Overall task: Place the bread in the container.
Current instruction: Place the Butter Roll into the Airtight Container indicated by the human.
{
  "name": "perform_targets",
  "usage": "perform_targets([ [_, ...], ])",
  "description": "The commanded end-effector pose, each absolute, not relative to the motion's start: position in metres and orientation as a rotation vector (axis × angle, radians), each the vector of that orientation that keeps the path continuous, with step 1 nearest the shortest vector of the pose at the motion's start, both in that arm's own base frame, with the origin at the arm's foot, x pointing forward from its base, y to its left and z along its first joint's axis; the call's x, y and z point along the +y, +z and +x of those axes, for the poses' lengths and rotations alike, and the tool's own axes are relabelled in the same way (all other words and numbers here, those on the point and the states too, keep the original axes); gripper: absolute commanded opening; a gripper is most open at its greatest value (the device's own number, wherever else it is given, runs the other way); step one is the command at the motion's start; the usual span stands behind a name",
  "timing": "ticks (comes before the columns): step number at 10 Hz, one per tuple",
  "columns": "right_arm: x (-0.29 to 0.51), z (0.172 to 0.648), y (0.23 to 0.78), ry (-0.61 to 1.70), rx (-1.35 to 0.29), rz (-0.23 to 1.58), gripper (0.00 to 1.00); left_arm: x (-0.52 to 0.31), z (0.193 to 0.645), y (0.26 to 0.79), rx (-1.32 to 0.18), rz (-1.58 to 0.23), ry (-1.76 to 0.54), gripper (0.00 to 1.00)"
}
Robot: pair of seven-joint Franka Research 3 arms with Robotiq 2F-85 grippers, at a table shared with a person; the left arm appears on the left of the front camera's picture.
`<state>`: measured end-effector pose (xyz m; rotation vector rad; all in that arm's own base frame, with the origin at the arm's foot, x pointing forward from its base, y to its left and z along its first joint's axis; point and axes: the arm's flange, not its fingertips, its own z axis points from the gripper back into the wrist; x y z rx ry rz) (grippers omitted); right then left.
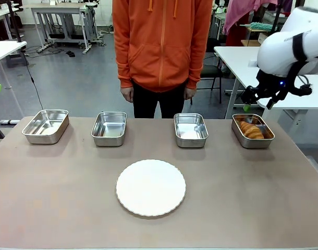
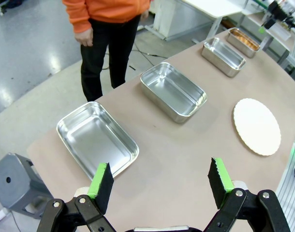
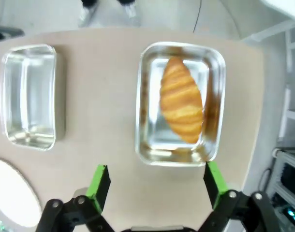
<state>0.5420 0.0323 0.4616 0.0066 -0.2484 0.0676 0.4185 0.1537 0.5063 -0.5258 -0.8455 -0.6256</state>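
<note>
In the container (image 3: 179,104) at the right end of the row lies the bread (image 3: 181,100), its long axis along the pan's length, directly below the right gripper (image 3: 157,186), which hangs spread and empty, nearer than the left gripper (image 2: 159,182), also spread.

Brown table (image 1: 70,208) carries four steel pans in a row along the far edge plus a round white plate (image 1: 150,187) at centre, toward 6 o'clock from the row. Pans at 10 (image 1: 45,126), 11 (image 1: 109,128) and 1 o'clock (image 1: 191,129); the container (image 1: 253,131) sits at 2 o'clock.
</note>
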Motion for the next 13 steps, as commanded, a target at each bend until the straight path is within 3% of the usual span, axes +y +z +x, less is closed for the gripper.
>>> perform_targets([
  [1, 0.063, 0.496, 0.470, 0.038, -0.252, -0.022, 1.00, 0.154, 0.418, 0.506, -0.857, -0.535, -0.623, 1.00],
  [6, 0.122, 0.381, 0.480, 0.094, -0.273, -0.031, 1.00, 0.154, 0.418, 0.506, -0.857, -0.535, -0.623, 1.00],
  [9, 0.135, 0.361, 0.471, 0.216, -0.245, -0.020, 1.00, 0.154, 0.418, 0.506, -0.857, -0.535, -0.623, 1.00],
  [13, 0.139, 0.362, 0.474, 0.165, -0.255, -0.044, 1.00, 0.154, 0.418, 0.506, -0.857, -0.535, -0.623, 1.00],
])
